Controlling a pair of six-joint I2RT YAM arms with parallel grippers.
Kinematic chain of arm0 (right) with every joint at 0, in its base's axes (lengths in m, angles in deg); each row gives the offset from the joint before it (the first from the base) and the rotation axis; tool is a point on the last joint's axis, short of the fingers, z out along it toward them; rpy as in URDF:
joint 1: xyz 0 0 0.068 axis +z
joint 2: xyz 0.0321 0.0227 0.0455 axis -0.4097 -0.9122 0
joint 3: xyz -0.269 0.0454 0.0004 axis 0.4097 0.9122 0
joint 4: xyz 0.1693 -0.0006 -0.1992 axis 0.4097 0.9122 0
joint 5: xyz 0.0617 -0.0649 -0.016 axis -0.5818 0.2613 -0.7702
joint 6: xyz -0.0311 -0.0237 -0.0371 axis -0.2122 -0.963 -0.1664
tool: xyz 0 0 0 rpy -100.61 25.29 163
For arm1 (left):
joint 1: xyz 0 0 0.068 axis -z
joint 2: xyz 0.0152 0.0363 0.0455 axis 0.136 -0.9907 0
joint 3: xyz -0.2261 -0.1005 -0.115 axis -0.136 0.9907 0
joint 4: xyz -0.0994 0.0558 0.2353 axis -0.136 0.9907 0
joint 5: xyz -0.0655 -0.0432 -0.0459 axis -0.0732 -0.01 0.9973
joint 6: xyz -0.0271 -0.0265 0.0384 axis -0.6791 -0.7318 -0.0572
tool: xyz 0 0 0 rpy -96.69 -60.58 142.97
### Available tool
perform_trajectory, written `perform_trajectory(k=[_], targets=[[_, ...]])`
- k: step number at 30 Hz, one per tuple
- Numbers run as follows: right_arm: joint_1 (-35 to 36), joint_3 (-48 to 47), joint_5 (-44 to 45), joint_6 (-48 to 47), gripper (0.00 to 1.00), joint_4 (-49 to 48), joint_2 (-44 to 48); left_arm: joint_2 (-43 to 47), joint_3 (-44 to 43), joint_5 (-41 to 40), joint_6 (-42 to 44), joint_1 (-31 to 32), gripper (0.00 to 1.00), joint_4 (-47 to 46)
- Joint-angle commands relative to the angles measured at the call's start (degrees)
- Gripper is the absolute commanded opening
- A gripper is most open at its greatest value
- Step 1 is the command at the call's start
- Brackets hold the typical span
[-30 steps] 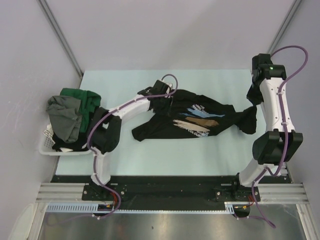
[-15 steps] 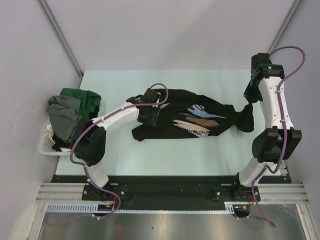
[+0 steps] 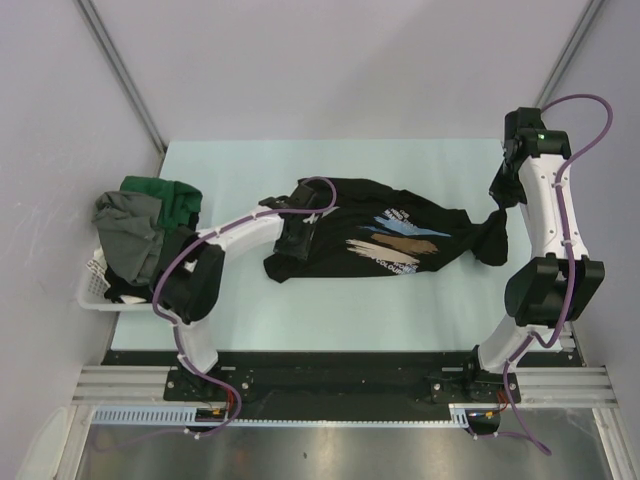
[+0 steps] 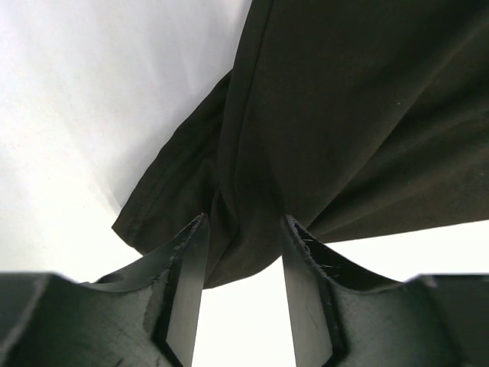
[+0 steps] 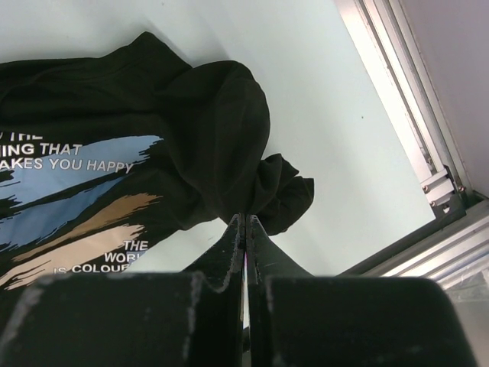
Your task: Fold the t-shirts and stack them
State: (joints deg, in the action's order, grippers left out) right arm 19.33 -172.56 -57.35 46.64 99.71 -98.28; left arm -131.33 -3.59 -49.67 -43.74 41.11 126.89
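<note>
The black t-shirt point(image 3: 390, 240) with the blue, brown and white brushstroke print lies crumpled across the middle of the table, print up. My left gripper point(image 3: 292, 245) is over its left end. In the left wrist view the left gripper point(image 4: 243, 222) is open, and its fingertips straddle a fold of the black cloth point(image 4: 344, 115). My right gripper point(image 3: 500, 205) is at the shirt's right end. In the right wrist view the right gripper point(image 5: 244, 216) is shut on a bunch of the black cloth point(image 5: 221, 115) and holds it raised off the table.
A white slatted basket point(image 3: 95, 290) sits at the table's left edge, piled with a dark green shirt point(image 3: 165, 195), a grey shirt point(image 3: 130, 235) and black cloth underneath. The table's metal right rail point(image 5: 412, 115) runs close to the right gripper.
My left gripper has moved from the shirt's far left corner toward me, down along its left end. The right gripper has kept its hold and barely moved.
</note>
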Motion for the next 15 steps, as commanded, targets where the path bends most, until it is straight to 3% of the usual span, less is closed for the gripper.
perform_trajectory(k=[1, 7, 11, 12, 15], targets=[[-0.4, -0.9, -0.2, -0.5, 0.00, -0.5, 1.8, -1.0, -0.2, -1.4, -1.5, -0.3, 0.44, -0.6], [-0.5, -1.7, -0.4, -0.8, 0.00, -0.3, 1.2, -2.3, -0.7, -1.9, -1.6, -0.3, 0.34, -0.9], [-0.5, -2.0, -0.5, -0.8, 0.00, 0.0, 0.8, -2.6, -1.2, -2.2, -1.5, -0.5, 0.14, -0.6], [-0.5, -2.0, -0.6, -0.8, 0.00, 0.2, 0.8, -2.5, -1.4, -2.7, -1.4, -0.5, 0.03, -0.6], [-0.5, -2.0, -0.6, -0.9, 0.00, 0.0, 0.5, -1.0, -2.7, -5.8, -0.8, -0.9, 0.00, -0.4]])
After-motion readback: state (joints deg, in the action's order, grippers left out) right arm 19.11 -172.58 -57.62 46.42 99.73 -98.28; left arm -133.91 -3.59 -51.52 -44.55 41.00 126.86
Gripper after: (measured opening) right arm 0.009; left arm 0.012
